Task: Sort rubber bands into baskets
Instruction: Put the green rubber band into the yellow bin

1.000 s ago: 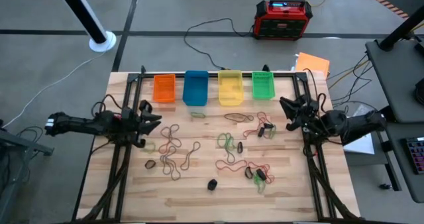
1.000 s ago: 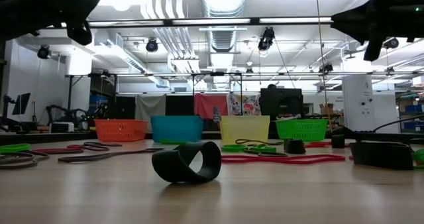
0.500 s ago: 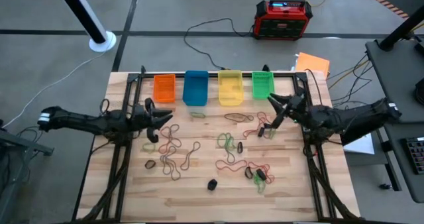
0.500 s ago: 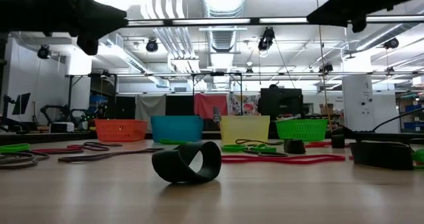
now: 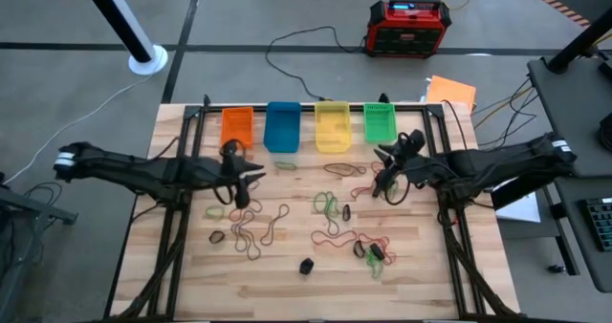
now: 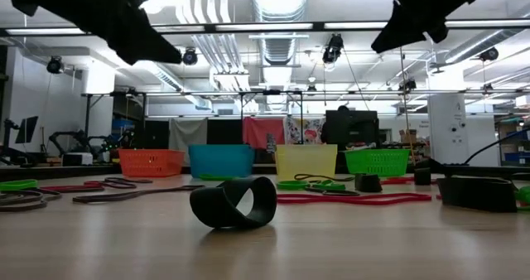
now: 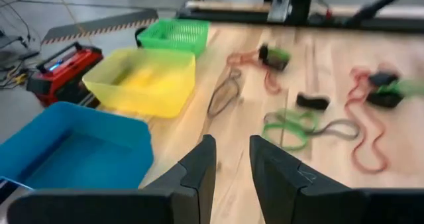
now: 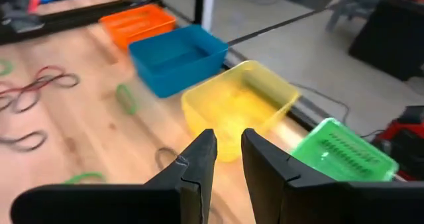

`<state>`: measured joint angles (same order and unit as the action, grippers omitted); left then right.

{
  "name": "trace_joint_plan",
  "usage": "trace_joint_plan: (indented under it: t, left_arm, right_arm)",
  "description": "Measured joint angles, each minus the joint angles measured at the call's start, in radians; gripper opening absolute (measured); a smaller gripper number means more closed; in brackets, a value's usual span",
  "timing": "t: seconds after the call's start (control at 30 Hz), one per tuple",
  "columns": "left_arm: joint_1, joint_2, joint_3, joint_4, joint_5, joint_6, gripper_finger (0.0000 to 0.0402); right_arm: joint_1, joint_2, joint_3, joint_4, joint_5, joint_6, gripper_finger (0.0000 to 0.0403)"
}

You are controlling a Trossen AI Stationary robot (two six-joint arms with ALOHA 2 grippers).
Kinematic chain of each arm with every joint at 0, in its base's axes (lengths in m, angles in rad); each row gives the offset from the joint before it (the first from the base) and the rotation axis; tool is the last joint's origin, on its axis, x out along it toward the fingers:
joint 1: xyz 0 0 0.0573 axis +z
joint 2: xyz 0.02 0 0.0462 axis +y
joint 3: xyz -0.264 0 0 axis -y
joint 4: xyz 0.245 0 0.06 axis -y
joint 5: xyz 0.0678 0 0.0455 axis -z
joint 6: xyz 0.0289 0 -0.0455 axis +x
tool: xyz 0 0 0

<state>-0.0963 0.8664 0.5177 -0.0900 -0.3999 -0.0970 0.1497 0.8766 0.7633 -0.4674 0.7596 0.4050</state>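
Observation:
Rubber bands lie flat and scattered over the wooden table [image 5: 287,275]: brown loops [image 5: 251,213], green ones [image 5: 328,205], red ones [image 5: 337,234] and a wide black band [image 5: 306,265] [image 6: 233,203]. Along the far edge stand the baskets: orange [image 5: 237,127], blue [image 5: 282,127], yellow [image 5: 332,125] and green [image 5: 379,122]. My left gripper [image 5: 254,178] [image 7: 232,144] hangs above the bands left of centre. My right gripper [image 5: 381,166] [image 8: 228,139] hangs above the bands below the green basket. Both have a narrow gap between their fingers with nothing in it.
Black frame rails [image 5: 172,237] run along both side edges of the table. On the floor beyond the far edge stand a red-black box [image 5: 408,25] with a black cable and a white pole base [image 5: 148,60]. An orange sheet [image 5: 451,92] lies at the far right corner.
Both grippers have moved in from the table's side edges toward its middle, the left one toward the right edge, the right one toward the left edge, and the left one has come down. They now stand over the scattered bands. No band has moved.

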Motion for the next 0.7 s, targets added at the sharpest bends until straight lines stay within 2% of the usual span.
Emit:
trace_joint_plan:
  t: [0.13,0.3,0.4,0.7]
  left_arm:
    - [0.000,0.059,0.001,0.008,-0.002,0.042,0.0077]
    - [0.000,0.110,-0.029,0.114,-0.003,0.105,0.0077]
    - [0.000,0.134,-0.042,0.169,-0.003,0.114,0.0077]
    - [0.000,0.200,-0.049,0.185,-0.002,0.055,0.0077]
  right_arm:
    - [0.000,0.057,0.039,-0.002,-0.095,-0.034,0.0068]
    - [0.000,0.151,0.110,-0.001,-0.205,-0.122,0.0068]
    - [0.000,0.216,0.168,-0.027,-0.218,-0.182,0.0068]
    - [-0.006,0.413,0.365,-0.231,-0.218,-0.251,0.0068]
